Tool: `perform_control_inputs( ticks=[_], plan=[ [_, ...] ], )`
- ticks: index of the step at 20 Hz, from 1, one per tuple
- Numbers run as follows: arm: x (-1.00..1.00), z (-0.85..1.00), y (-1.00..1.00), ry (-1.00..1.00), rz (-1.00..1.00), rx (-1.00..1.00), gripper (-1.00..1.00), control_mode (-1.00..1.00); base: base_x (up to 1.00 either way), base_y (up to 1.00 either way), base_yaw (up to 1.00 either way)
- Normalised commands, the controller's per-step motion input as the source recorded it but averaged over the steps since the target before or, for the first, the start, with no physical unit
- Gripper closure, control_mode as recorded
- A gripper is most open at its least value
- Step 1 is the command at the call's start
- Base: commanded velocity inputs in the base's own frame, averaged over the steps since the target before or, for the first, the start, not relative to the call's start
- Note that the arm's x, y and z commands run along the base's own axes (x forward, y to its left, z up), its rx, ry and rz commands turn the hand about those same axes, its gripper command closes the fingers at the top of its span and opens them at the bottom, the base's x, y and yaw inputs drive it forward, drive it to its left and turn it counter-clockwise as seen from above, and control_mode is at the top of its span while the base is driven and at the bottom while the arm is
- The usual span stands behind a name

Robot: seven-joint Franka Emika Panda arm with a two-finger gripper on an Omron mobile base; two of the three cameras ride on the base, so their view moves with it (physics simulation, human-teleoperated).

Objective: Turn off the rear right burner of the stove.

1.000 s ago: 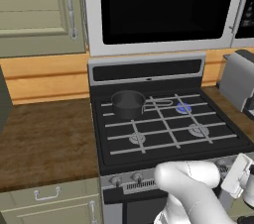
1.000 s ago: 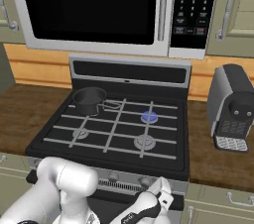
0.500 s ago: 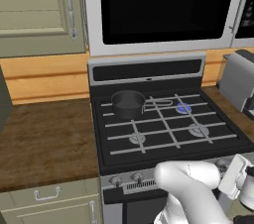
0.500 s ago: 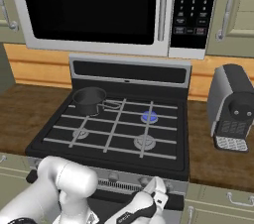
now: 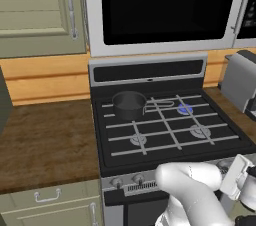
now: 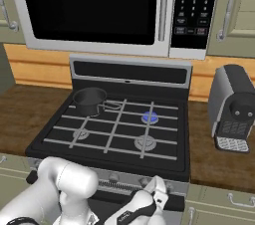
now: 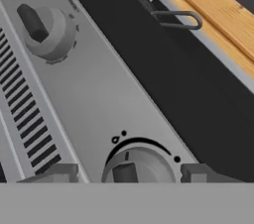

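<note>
Blue glow at rear right burner point(image 6: 150, 117): not off. End effector point(image 7: 128, 172) fingers apart, straddling knob point(image 7: 139, 166), ungripped.

On the stove's point(image 7: 104, 94) silver front panel, a knob point(image 7: 140, 166) sits between the parted jaws, bare panel on either side; another knob point(image 7: 48, 30) stands well apart, nothing between them
</note>
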Motion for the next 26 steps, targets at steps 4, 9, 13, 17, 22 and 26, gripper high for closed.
perform_control_inputs(
  ticks=[4,9,13,17,22,26],
  plan=[
    [0.02,0.08,-0.02,0.0,-0.02,0.1,1.0,-1.0,0.0,0.0,0.0],
    [0.0,0.17,-0.18,0.0,-0.11,0.28,1.0,-1.0,0.0,0.0,0.0],
    [0.0,0.17,-0.34,0.0,-0.19,0.45,1.0,-1.0,0.0,0.0,0.0],
    [0.0,0.18,-0.44,0.0,-0.22,0.52,1.0,-1.0,0.0,0.0,0.0],
    [0.02,0.23,-0.57,0.0,-0.23,0.53,1.0,-1.0,0.0,0.0,0.0],
    [0.12,0.36,-0.65,0.02,-0.24,0.54,1.0,-1.0,0.0,0.0,0.0]
  ],
)
